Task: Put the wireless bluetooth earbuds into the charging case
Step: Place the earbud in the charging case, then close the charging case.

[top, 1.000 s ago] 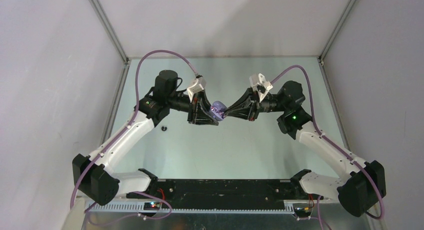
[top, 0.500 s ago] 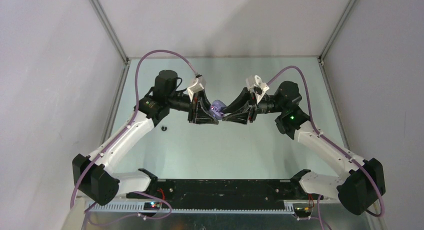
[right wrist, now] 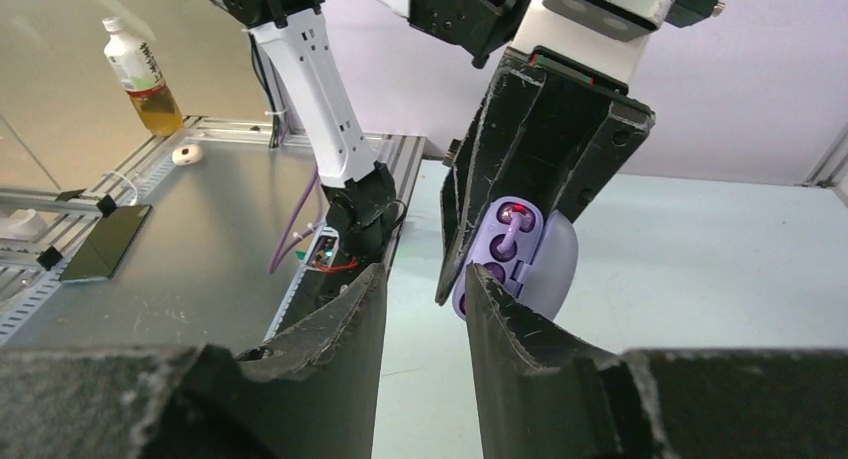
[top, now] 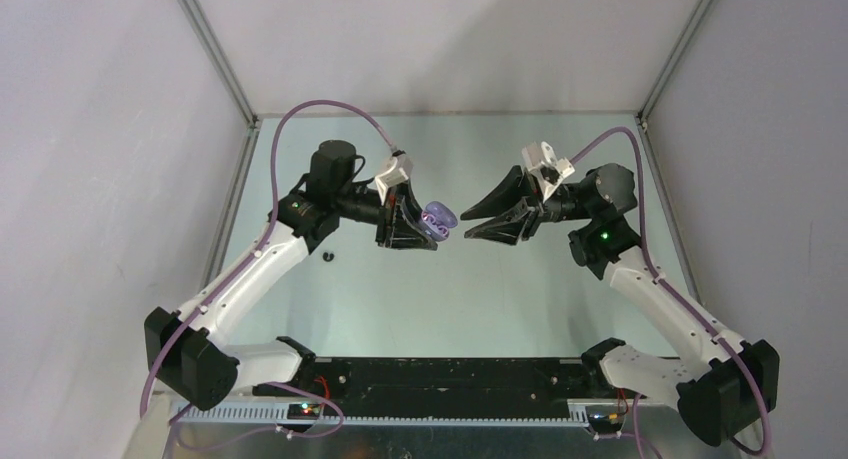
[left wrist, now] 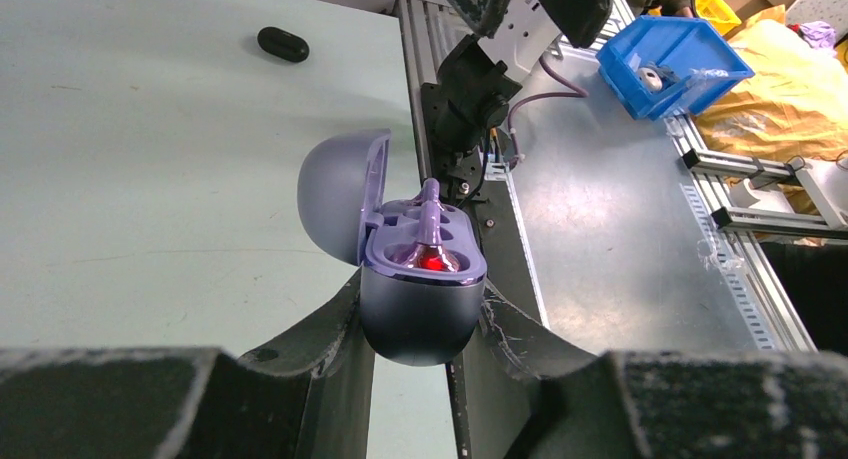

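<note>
Right gripper [top: 465,226] has just let go and pulled back from the charging case [left wrist: 420,314]. A second ago it was pinched shut right at the case mouth; now its jaws are spread with nothing between them, and there is a clear gap to the case. The left gripper [top: 420,227] hasn't moved and stays pressed onto the case body, holding it off the table [top: 420,309] with the lid hinged open and the mouth facing the right arm. A pale purple earbud [left wrist: 428,241] sits in one slot with a red light lit at its base, so you can likely count that one as seated. The slot next to it looks dark and empty in the right wrist view. A small black oval piece [top: 329,256] lies on the table beside the left arm, well apart from the case; it's probably a black earbud, but too small to confirm. No other earbud is in view.
</note>
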